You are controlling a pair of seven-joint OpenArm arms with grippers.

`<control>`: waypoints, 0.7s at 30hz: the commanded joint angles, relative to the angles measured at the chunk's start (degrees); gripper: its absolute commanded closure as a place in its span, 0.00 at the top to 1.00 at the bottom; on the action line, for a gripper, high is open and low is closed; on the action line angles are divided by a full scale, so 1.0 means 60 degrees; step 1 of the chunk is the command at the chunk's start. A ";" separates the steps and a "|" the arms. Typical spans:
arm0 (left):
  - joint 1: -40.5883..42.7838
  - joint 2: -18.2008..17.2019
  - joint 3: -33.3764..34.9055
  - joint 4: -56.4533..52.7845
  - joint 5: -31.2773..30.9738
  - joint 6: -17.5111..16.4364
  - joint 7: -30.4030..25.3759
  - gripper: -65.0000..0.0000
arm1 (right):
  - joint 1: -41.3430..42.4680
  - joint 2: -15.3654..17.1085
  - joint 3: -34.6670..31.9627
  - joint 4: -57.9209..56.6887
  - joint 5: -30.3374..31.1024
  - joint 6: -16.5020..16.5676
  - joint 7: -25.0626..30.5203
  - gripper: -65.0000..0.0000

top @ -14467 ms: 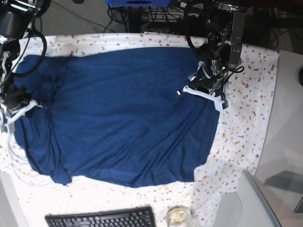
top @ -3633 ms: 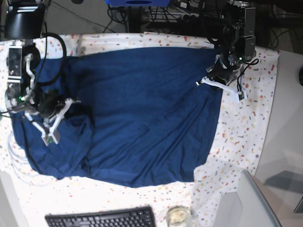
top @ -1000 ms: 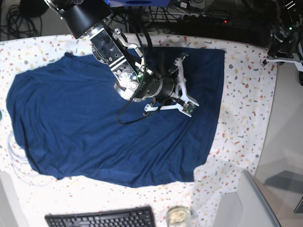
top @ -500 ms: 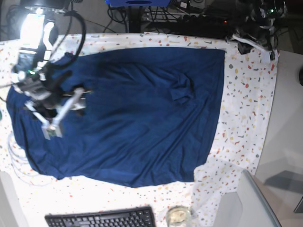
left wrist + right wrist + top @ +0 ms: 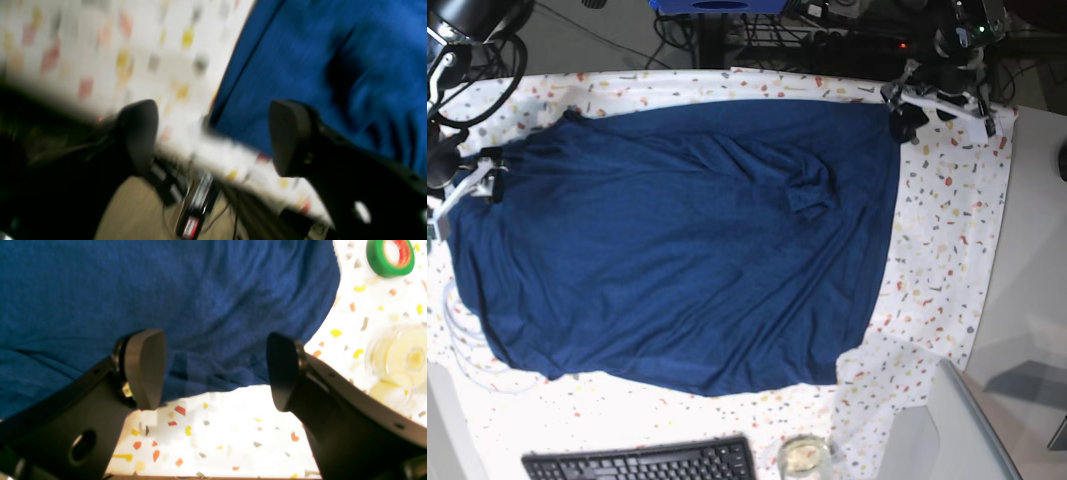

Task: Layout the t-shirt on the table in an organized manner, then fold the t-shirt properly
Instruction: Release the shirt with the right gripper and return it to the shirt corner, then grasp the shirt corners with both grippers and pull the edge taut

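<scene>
The navy t-shirt (image 5: 677, 240) lies spread wide on the speckled table (image 5: 947, 230), with a small raised fold (image 5: 812, 190) right of its middle. My left gripper (image 5: 937, 100) hovers at the shirt's far right corner. In the blurred left wrist view its jaws (image 5: 213, 136) stand open and empty over the table's edge, the t-shirt (image 5: 317, 66) to their right. My right gripper (image 5: 462, 190) sits at the shirt's left edge. The right wrist view shows it (image 5: 213, 370) open and empty above the t-shirt's (image 5: 166, 300) hem.
A black keyboard (image 5: 642, 462) and a glass jar (image 5: 804, 455) sit at the near edge. A green tape roll (image 5: 390, 256) and a clear jar (image 5: 400, 360) lie on the cloth beside the right gripper. A grey panel (image 5: 947, 420) stands at the near right.
My right arm has drawn back from the middle of the shirt to its left edge, leaving a small fold behind. My left gripper has shifted toward the shirt's far right corner.
</scene>
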State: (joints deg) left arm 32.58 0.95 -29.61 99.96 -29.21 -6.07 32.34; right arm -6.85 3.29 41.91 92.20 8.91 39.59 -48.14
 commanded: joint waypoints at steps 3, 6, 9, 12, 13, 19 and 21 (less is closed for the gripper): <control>-0.0221 0.0010 -0.0026 0.0153 -0.0076 -0.0037 -0.0078 0.81 | 0.0065 0.0162 0.0026 0.0142 0.0105 0.0068 0.0148 0.67; -0.0485 0.0025 0.0106 -0.0096 -0.0076 -0.0037 -0.0078 0.81 | 0.0065 0.0162 0.0026 0.0157 0.0105 0.0068 0.0148 0.67; -0.0748 -0.0034 0.0443 -0.0726 -0.0003 -0.0037 -0.0078 0.81 | 0.0065 0.0162 0.0026 0.0171 0.0105 0.0068 0.0148 0.67; -0.1085 -0.0034 0.0648 -0.1488 0.0011 -0.0037 -0.0108 0.81 | 0.0065 0.0177 0.0026 0.0171 0.0105 0.0068 0.0148 0.67; -0.1144 -0.0034 0.0707 -0.1635 0.0011 -0.0037 -0.0108 0.81 | 0.0065 0.0177 0.0026 0.0171 0.0105 0.0068 0.0148 0.67; -0.1085 -0.0019 0.0736 -0.1825 0.0011 -0.0037 -0.0122 0.81 | 0.0138 0.0177 0.0700 0.0157 0.0105 0.0068 0.0148 0.67; -0.1071 -0.0034 0.0736 -0.1825 0.0011 -0.0037 -0.0122 0.81 | 0.0153 0.0177 0.0934 0.0157 0.0105 0.0068 0.0148 0.67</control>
State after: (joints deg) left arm 25.74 0.93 -25.08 88.53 -28.75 -6.09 31.03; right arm -6.55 3.68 47.48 92.20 8.80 39.75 -48.21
